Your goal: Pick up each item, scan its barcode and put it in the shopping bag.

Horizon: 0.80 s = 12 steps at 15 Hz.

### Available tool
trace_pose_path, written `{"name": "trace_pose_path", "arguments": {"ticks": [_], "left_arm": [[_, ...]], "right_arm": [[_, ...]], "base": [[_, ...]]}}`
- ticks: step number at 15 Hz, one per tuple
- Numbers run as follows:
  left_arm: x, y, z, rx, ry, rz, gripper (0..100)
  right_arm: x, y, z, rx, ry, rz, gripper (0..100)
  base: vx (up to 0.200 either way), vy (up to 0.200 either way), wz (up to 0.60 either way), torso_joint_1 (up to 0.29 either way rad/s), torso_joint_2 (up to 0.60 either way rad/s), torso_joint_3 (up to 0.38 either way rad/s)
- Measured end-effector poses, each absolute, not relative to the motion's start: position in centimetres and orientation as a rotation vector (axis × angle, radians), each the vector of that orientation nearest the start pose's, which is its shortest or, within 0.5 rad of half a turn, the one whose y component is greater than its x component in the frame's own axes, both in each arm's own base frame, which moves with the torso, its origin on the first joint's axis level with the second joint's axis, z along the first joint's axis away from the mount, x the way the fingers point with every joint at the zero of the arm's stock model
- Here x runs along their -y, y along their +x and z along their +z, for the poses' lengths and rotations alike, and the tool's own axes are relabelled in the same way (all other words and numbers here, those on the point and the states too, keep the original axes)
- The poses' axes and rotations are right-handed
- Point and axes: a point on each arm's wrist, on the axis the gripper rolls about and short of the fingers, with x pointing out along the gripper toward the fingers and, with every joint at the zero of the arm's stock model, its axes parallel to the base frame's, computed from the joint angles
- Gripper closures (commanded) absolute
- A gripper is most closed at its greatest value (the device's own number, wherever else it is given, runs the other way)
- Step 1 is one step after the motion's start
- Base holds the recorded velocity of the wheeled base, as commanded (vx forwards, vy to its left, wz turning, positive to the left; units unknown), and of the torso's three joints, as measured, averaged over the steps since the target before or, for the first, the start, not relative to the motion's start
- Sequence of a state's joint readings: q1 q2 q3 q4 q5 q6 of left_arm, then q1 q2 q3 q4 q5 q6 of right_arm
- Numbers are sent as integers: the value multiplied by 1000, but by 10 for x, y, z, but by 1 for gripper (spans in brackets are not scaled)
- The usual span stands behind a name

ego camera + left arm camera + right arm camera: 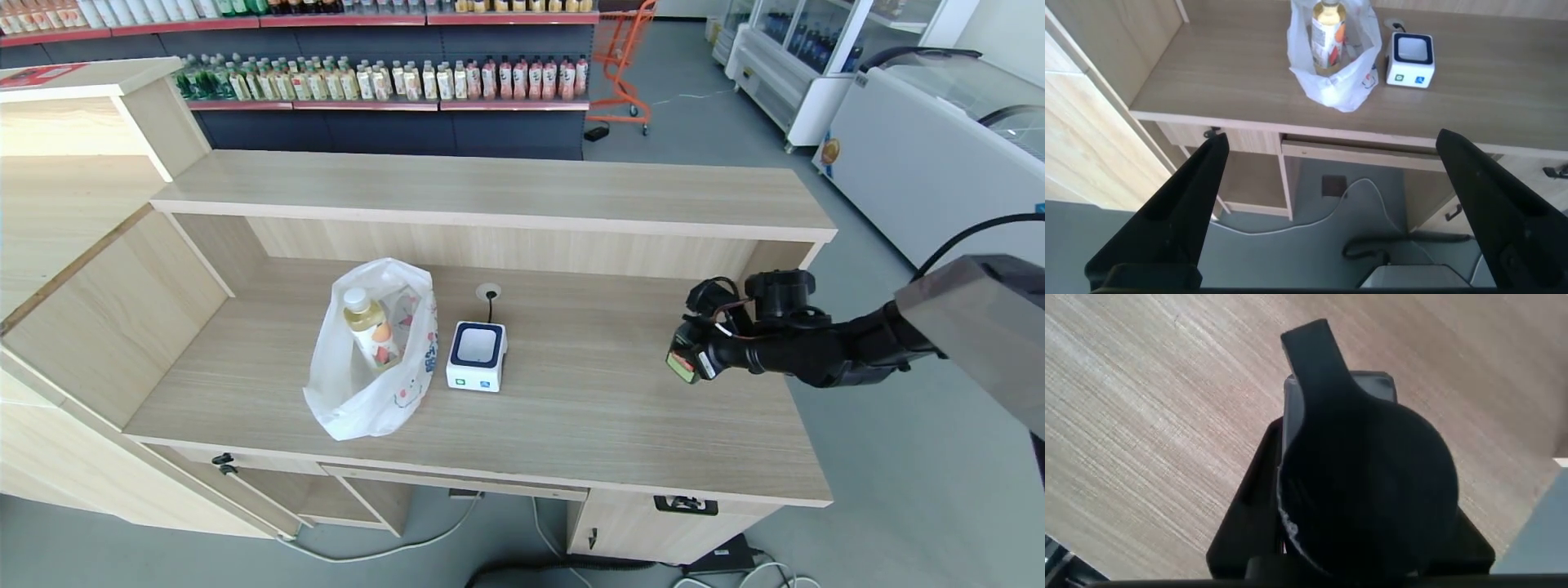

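The right gripper (688,354) hangs above the right end of the wooden counter (612,400), clenched around a small item (679,366) that shows a patch of green and red at the gripper's tip. What kind of item it is cannot be told. From the right wrist camera it appears as a dark, rounded mass between the fingers (1310,343), with the counter's wood grain beneath it. Item and gripper are well apart from the white barcode scanner (476,355), which sits near the middle of the counter with its dark window facing up.

Just beside the scanner, on its left, stands the white plastic shopping bag (371,400), its mouth open. A bottle (369,322) with a pale cap and an orange label stands upright inside it.

The left gripper (1331,143) is released, its two dark fingers (1204,196) spread wide with nothing between them. It sits out in front of the counter, looking across the front edge towards the bag and scanner.

Behind the counter run shop shelves (384,82) lined with drinks bottles, with chest freezers (922,139) to the right.
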<state>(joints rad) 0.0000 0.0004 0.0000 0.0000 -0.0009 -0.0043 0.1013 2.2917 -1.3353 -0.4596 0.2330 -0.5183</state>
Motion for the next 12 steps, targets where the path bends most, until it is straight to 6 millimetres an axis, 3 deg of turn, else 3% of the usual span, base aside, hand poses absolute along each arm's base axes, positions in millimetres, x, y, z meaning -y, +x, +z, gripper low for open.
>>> {"name": "trace_pose_path", "arguments": {"ticks": [2,4,6,8,10,12], "left_arm": [[0,-23,75,0,-4,0,0],[0,-23,75,0,-4,0,0],[0,-23,75,0,-4,-1,0],[0,-23,75,0,-4,-1,0],[0,-23,75,0,-4,-1,0],[0,-23,75,0,-4,0,0]], "right_arm": [[-30,406,95,-351,-552,414,100],[-9,350,111,-239,-724,396,100],[-9,299,127,-41,-969,538,100],[-39,268,144,362,-1327,762,100],[-88,242,152,820,-1550,928,100],[-125,214,138,1141,-1660,1100,100]], "base": [[0,0,0,0,0,0],[0,0,0,0,0,0],[0,0,0,0,0,0],[0,0,0,0,0,0],[0,0,0,0,0,0],[0,0,0,0,0,0]]}}
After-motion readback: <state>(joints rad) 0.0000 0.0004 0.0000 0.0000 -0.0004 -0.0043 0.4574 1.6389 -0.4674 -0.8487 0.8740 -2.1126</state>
